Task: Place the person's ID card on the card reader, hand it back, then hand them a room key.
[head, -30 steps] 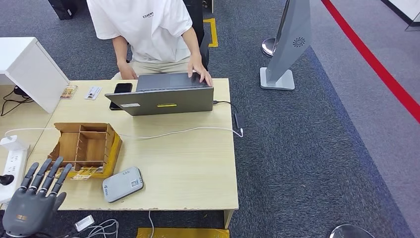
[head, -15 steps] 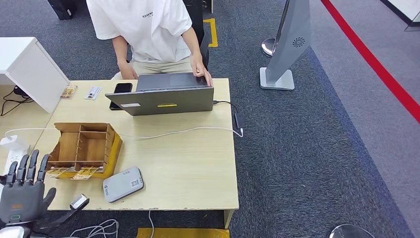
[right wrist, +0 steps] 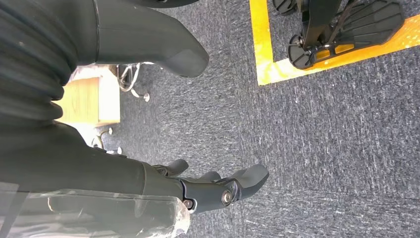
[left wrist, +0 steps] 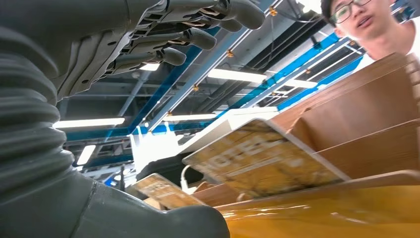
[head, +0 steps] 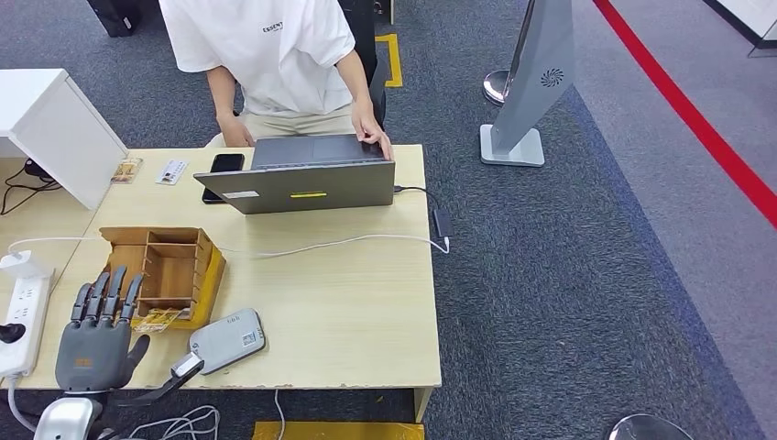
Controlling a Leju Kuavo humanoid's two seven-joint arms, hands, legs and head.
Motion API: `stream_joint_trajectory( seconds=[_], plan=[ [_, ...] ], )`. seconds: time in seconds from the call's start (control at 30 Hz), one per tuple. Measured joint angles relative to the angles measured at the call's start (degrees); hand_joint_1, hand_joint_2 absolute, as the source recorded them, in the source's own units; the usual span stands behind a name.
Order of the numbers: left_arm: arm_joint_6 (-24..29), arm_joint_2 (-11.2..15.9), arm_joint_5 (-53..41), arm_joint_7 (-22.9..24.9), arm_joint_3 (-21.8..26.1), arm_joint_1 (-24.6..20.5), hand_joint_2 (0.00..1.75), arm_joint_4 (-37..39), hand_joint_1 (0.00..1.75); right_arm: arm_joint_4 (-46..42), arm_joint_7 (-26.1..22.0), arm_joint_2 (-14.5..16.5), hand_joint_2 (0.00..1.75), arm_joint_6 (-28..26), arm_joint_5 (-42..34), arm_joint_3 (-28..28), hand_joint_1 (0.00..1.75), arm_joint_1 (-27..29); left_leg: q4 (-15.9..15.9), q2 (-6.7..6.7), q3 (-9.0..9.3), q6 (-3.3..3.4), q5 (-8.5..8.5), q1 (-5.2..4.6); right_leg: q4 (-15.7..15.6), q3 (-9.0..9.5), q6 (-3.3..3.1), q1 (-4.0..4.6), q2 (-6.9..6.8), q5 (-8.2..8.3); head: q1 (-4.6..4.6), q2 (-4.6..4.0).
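Note:
My left hand [head: 96,335] hovers open over the table's near-left corner, fingers stretched toward the wooden key box [head: 156,266]. Yellow room key cards [head: 158,320] lie at the box's front, just beyond the fingertips. In the left wrist view the hand [left wrist: 99,49] is spread above a yellow hotel key card [left wrist: 262,158] leaning at the box [left wrist: 356,109]. The grey card reader [head: 227,340] lies to the right of the hand. A white ID card [head: 171,171] rests at the far left, near the person [head: 266,55]. My right hand [right wrist: 148,178] hangs over the carpet, holding nothing.
The person rests one hand on a grey laptop [head: 307,179] at the far edge, with a black phone [head: 227,163] beside it. A white cable [head: 348,243] crosses the table. A power strip [head: 23,312] and a white box [head: 55,128] stand at the left.
My left hand has moved right and forward from the table's near-left edge toward the front of the key box. The person and the cards have stayed put.

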Motion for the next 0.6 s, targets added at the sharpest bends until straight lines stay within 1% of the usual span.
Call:
stream_joint_trajectory(
  seconds=[0.37,0.6],
  plan=[
    [0.0,0.0,0.0,0.3,-2.8,-0.4,1.75,0.3,0.00,0.0,0.0,0.1,1.75,0.0,0.2,0.0,0.00,0.0,0.0,-0.01,0.00,0.00,0.01,0.00,0.0,-0.01,-0.01,0.00,0.00,0.00,0.00,0.00],
    [0.0,-0.3,0.0,1.6,-6.0,-1.0,1.75,0.4,0.00,0.0,0.1,0.1,1.75,0.1,0.3,-0.1,0.00,0.0,0.0,0.00,0.00,0.00,0.03,0.00,0.0,0.00,0.01,0.00,0.00,0.02,0.01,0.00]
  ],
)
